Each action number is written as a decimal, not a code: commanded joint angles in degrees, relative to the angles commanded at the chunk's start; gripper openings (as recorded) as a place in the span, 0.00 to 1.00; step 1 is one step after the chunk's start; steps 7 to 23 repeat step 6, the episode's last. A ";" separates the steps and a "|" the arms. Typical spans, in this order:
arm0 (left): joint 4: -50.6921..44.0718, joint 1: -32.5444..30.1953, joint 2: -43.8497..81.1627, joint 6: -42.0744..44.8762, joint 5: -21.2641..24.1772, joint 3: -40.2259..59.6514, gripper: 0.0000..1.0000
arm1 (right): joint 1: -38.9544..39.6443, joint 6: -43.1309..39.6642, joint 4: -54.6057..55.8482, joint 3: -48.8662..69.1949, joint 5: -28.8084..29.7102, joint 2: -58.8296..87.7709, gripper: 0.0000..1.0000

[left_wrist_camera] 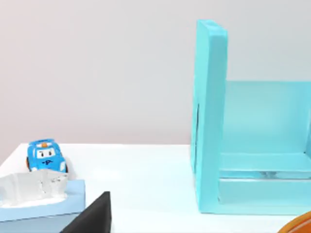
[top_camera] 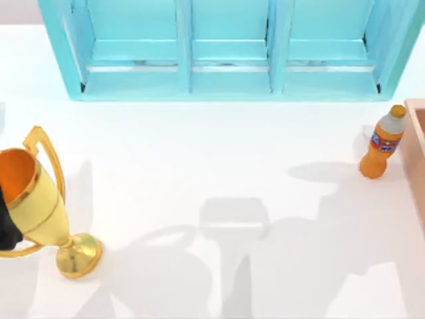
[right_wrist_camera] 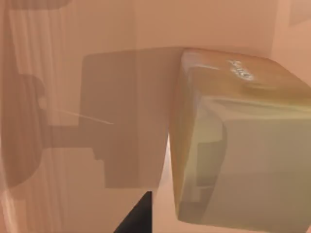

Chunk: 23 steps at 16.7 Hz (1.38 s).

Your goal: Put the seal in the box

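Pale greenish translucent cube seal (right_wrist_camera: pixel 233 145) sat inside salmon-pink thick-walled box (top_camera: pixel 418 159) at 3 o'clock; pincer states: cannot tell.

The white table (top_camera: pixel 199 166) carries a turquoise shelf unit (top_camera: pixel 226 50), gold trophy (top_camera: pixel 40 206), orange bottle (top_camera: pixel 383 143) and box (top_camera: pixel 417 153).

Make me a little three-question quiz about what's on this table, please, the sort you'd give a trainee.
1. True or false: the orange bottle stands on the table's right side, beside the box.
2. What is the gold object at the table's left side?
A. a trophy cup
B. a teapot
C. a bell
3. Fill in: in the right wrist view, the seal has salmon-pink ____ surfaces behind it.

Key
1. True.
2. A, the trophy cup.
3. Box; the seal appears to be inside the box, though whether it rests on the floor or is held can't be told.
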 joint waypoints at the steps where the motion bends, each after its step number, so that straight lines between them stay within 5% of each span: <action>1: 0.00 0.00 0.00 0.00 0.00 0.00 1.00 | 0.00 0.00 0.00 0.00 0.00 0.00 1.00; 23: 0.00 0.00 0.00 0.00 0.00 0.00 1.00 | 0.00 0.00 0.00 0.00 0.00 0.00 1.00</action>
